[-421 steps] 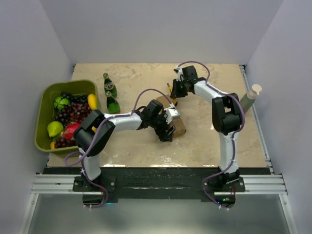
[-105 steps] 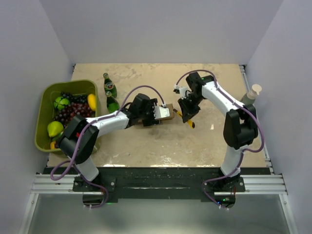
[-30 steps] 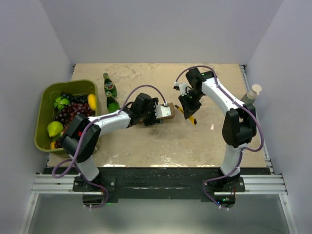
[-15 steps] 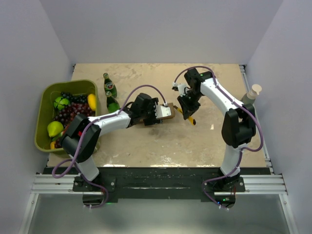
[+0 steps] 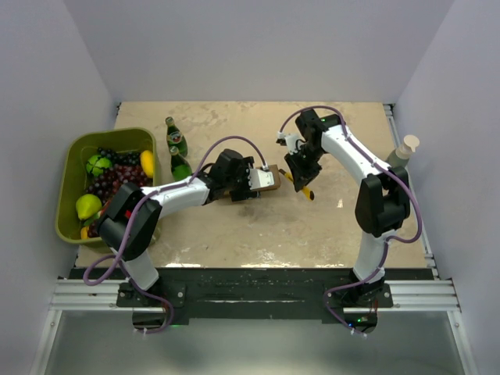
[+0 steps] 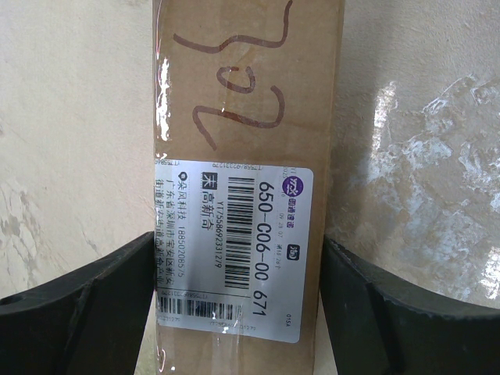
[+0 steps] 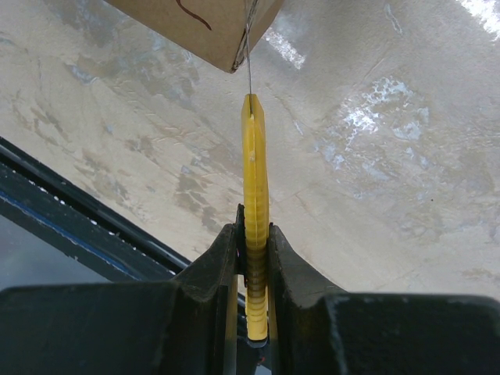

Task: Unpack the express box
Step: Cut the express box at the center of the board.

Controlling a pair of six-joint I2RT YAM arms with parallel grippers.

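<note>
Slitting the seam, by the look of it; clamping the express box [image 6: 250,141] between the wide-spread fingers of the left gripper [image 6: 238,258], one pad against each long side, with the white shipping label [image 6: 234,242] between them and the bare end out beyond the fingertips; pinching the yellow utility knife [image 7: 255,156] edge-on in the tightly pressed fingers of the right gripper [image 7: 254,234], with the thin blade [image 7: 248,62] straight ahead of the tips at the box's corner edge, contact hard to judge. Draw the blade shallowly along the seam, away from the left fingers; hold the clamp firm against sliding on the table [image 7: 375,156]; avoid cutting deep, for fear of the contents.
</note>
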